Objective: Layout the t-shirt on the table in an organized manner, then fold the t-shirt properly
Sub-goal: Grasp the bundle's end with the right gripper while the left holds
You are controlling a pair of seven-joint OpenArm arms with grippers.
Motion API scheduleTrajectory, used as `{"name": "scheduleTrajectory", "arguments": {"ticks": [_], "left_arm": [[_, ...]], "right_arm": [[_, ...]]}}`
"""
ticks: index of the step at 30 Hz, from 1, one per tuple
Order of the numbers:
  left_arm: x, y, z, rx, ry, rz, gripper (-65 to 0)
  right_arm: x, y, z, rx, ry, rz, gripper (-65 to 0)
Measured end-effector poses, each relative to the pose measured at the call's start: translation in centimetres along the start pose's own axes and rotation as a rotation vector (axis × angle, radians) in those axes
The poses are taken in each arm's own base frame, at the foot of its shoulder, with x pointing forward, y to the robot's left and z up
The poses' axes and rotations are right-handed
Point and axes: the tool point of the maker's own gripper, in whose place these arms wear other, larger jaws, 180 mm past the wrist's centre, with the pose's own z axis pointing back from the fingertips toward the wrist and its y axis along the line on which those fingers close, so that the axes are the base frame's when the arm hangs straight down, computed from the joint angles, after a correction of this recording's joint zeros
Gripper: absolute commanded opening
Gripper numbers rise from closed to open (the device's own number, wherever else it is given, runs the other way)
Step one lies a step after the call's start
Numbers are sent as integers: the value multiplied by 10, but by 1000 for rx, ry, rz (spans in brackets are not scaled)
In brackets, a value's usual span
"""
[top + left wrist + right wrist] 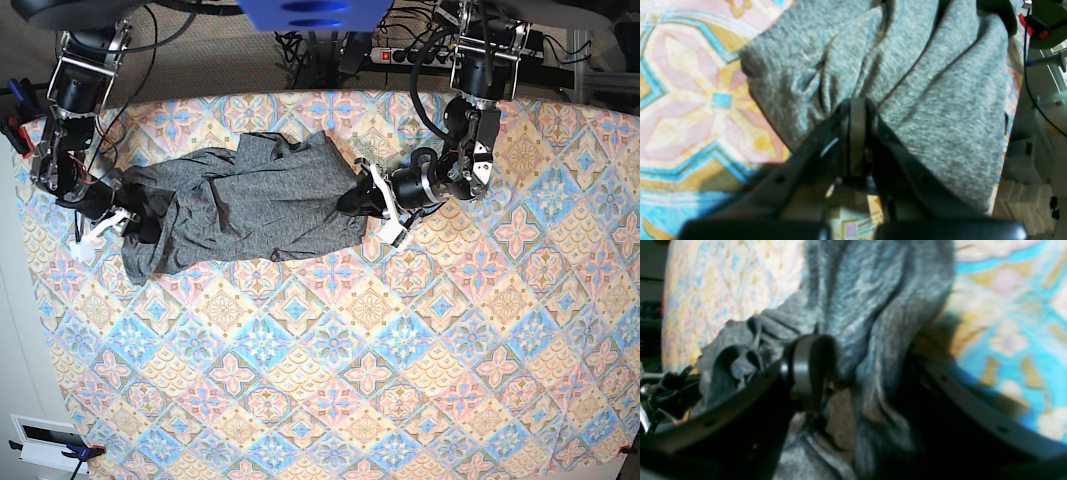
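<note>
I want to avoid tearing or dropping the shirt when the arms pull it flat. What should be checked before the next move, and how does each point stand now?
1. Left gripper shut on the t-shirt: ok, its jaws pinch a fold of cloth.
2. Right gripper gripping the shirt: not yet; its jaws stand part open with fabric bunched between them.
3. Shirt spread flat: not ok, it lies crumpled and creased between the two arms.
4. Shirt fully on the table: ok, none hangs over an edge.
5. Room to spread: ok, bare patterned cloth lies in front of the shirt.
</note>
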Motion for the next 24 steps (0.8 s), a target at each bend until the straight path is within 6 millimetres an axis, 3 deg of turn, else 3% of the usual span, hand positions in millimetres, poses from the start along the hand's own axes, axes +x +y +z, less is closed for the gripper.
{"name": "scheduleTrajectory", "arguments": {"ticks": [4,6,8,9,11,16,24], "left_arm": [[0,0,0,0,0,0,-650],[0,0,0,0,0,0,-650],[0,0,0,0,0,0,-650],[0,0,0,0,0,0,-650],[0,0,0,0,0,0,-650],[0,0,0,0,1,0,-650],[0,0,0,1,0,0,-650]], "right_arm": [[0,0,0,-1,1,0,-394],[-2,-2,0,-10,9,2,-489],[-7,-4,-1,-16,28,2,-628],[-8,-3,-1,-13,28,0,-650],[-8,-3,-2,-13,26,-2,-628],[-6,0,0,-15,29,22,-650],[-2,39,22,-30,34,264,-650]]}}
